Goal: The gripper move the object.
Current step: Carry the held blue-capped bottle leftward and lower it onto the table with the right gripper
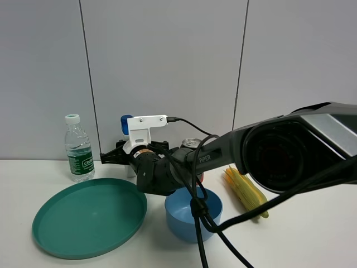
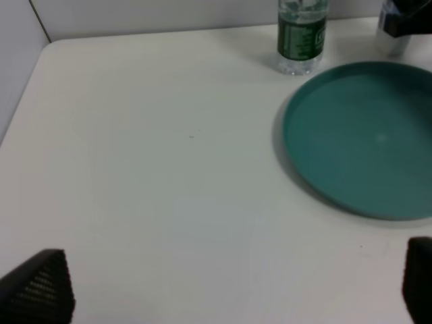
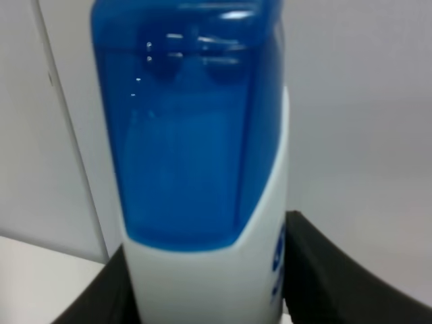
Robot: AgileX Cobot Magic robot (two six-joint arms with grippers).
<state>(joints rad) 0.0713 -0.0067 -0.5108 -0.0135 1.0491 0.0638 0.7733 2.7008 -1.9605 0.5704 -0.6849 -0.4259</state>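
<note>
Nearest me, the left gripper [image 2: 229,287] hangs over bare counter [image 2: 148,169] with its fingers [image 2: 40,290] spread wide and holding nothing, so I expect no trouble there. Next out lie the teal plate [image 1: 89,218] and the blue bowl [image 1: 193,215]. The black cable [image 1: 196,212] of my right arm droops across that bowl, and I judge that a quick swing could snag the rim and drag it. Beyond them the right gripper [image 1: 131,154] has its fingers [image 3: 324,270] closed on the shampoo bottle [image 3: 202,169], which sits near the back wall at about one o'clock from the plate. The fingers bear on smooth white plastic below the blue cap [image 1: 126,124], so a fast lift could let it slip or tilt. The water bottle [image 1: 78,148] stands at nine o'clock of it and a red can [image 1: 191,143] at three o'clock. A sideways move without lift could knock either over.
</note>
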